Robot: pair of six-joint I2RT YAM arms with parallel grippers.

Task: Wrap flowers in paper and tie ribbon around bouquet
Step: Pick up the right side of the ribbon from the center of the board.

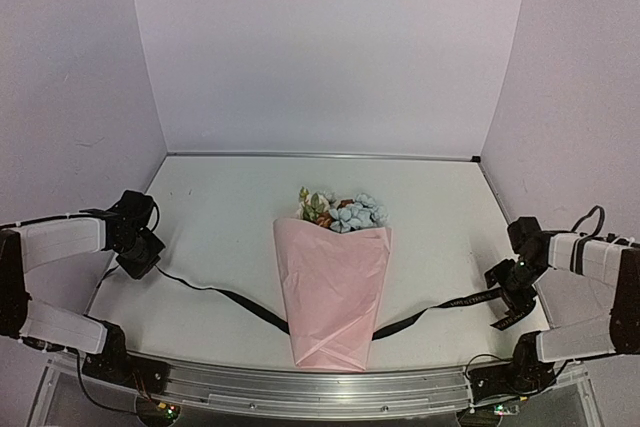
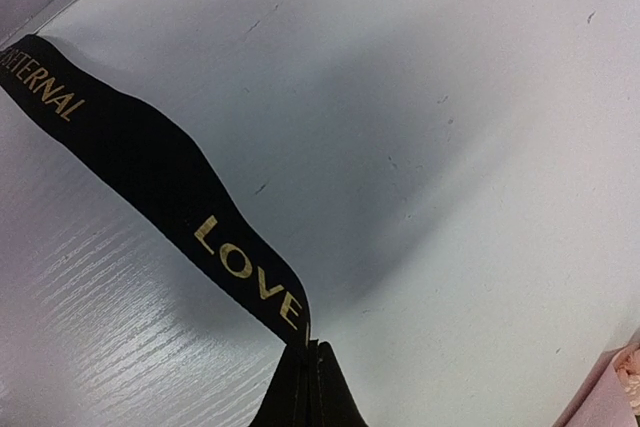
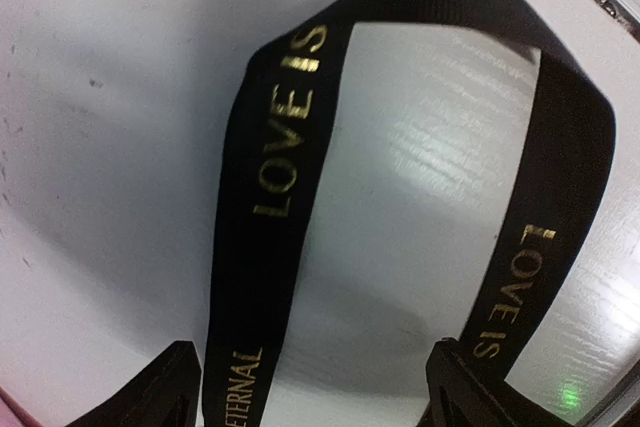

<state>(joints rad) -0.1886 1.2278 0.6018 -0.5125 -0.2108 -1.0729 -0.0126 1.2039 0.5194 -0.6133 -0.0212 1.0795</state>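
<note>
The bouquet lies in the middle of the table, the pale pink paper (image 1: 335, 292) wrapped as a cone with the flowers (image 1: 345, 212) showing at its far end. The black ribbon (image 1: 230, 297) with gold lettering runs under the cone to both sides. My left gripper (image 1: 135, 265) is shut on the ribbon's left end; in the left wrist view the ribbon (image 2: 150, 167) leads away from the closed fingertips (image 2: 310, 347). My right gripper (image 1: 510, 307) stands open at the ribbon's right end. There the ribbon (image 3: 270, 197) folds back in a loop, one strand passing between the spread fingers (image 3: 165, 387).
Pale lilac walls enclose the table on three sides. A metal rail (image 1: 320, 382) runs along the near edge between the arm bases. A corner of pink paper (image 2: 600, 397) shows at the lower right of the left wrist view.
</note>
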